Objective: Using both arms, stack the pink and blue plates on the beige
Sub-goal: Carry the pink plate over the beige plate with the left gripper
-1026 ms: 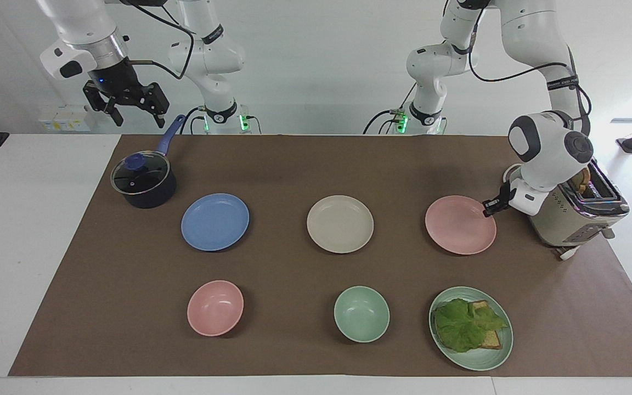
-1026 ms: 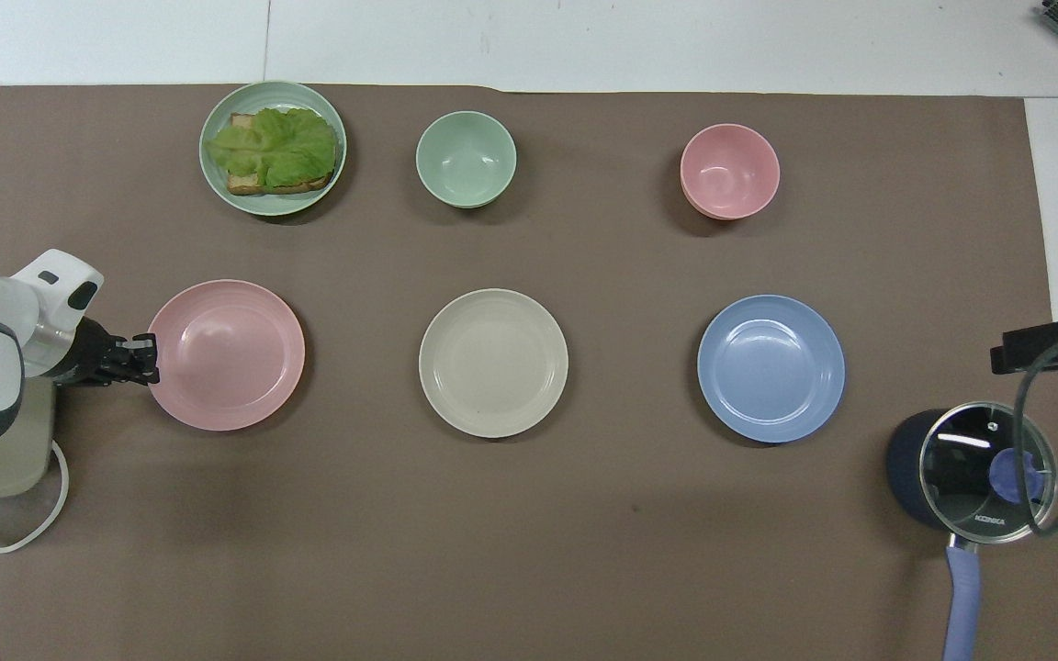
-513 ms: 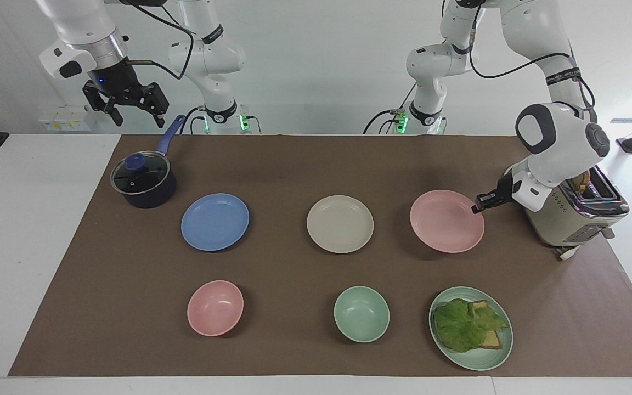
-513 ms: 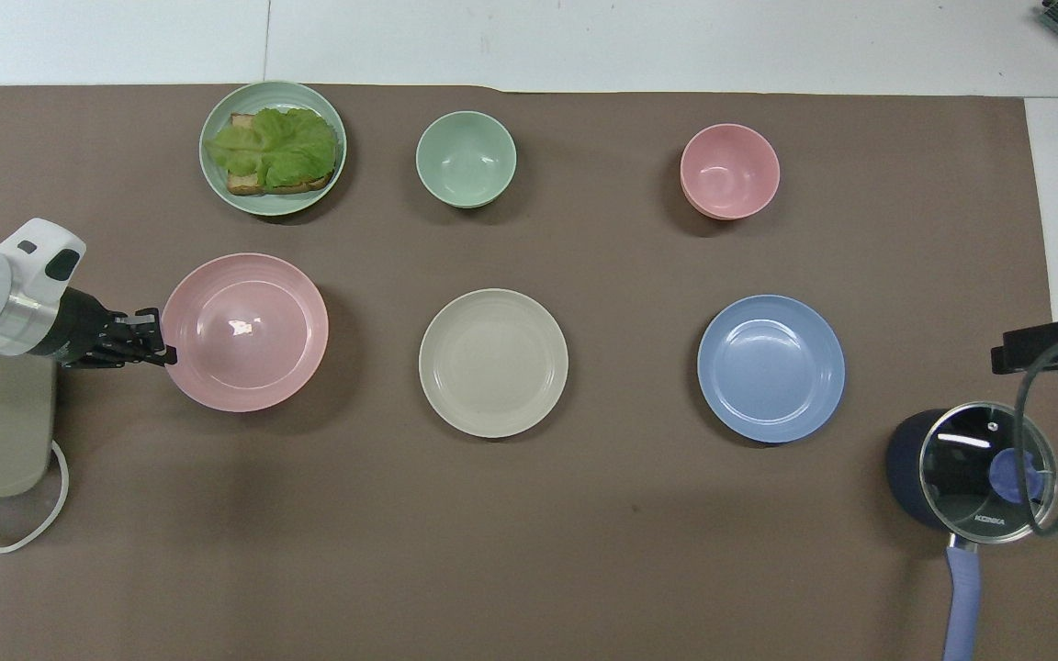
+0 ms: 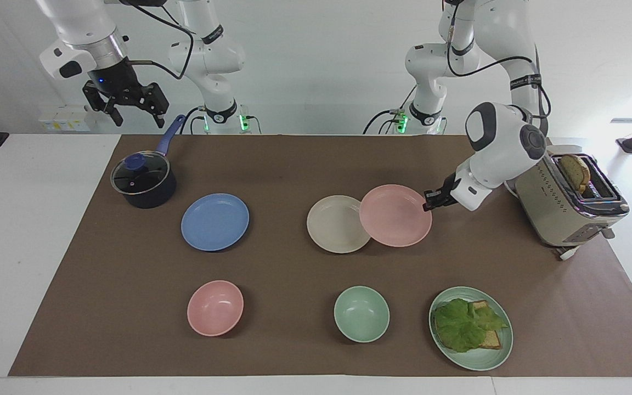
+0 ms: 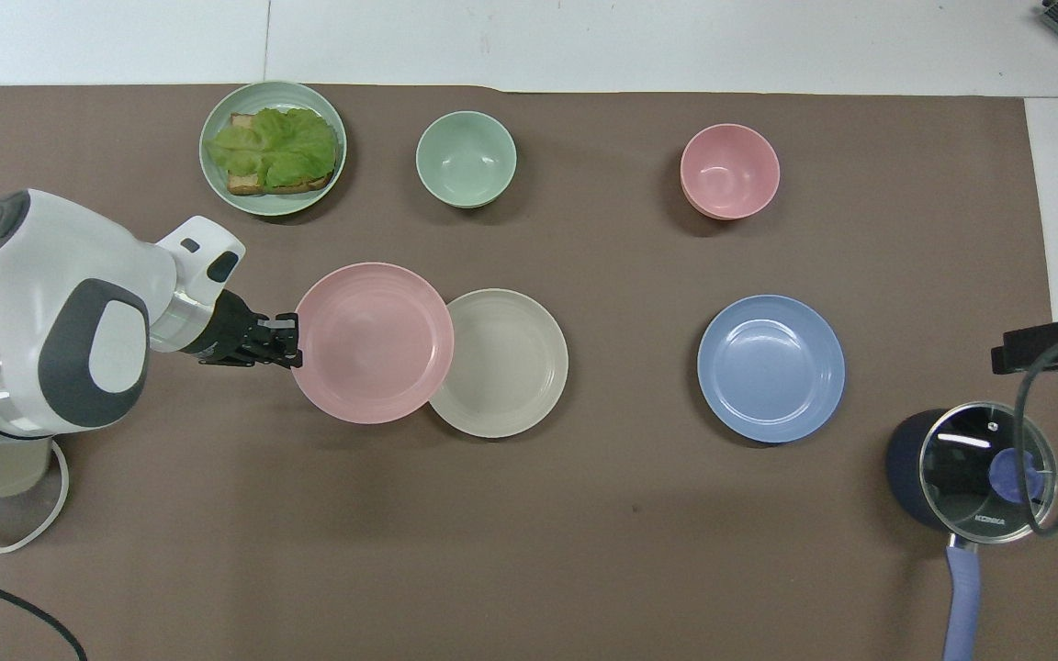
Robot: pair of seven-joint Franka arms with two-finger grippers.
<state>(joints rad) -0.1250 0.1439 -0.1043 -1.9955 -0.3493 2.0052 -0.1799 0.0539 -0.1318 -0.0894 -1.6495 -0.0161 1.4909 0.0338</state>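
On the brown-covered surface (image 5: 294, 164) the left jaws (image 5: 430, 199), clamped on the pink plate's (image 5: 395, 215) rim, hold it overlapping the beige plate (image 5: 333, 224); the right jaws (image 5: 132, 107) hang apart above the saucepan (image 5: 143, 182), the blue plate (image 5: 215, 221) lying apart

Held plate (image 5: 395, 215) overlaps the middle plate (image 5: 333, 225).

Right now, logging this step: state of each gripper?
Left gripper: shut on pink plate, over beige plate.
Right gripper: open, empty.
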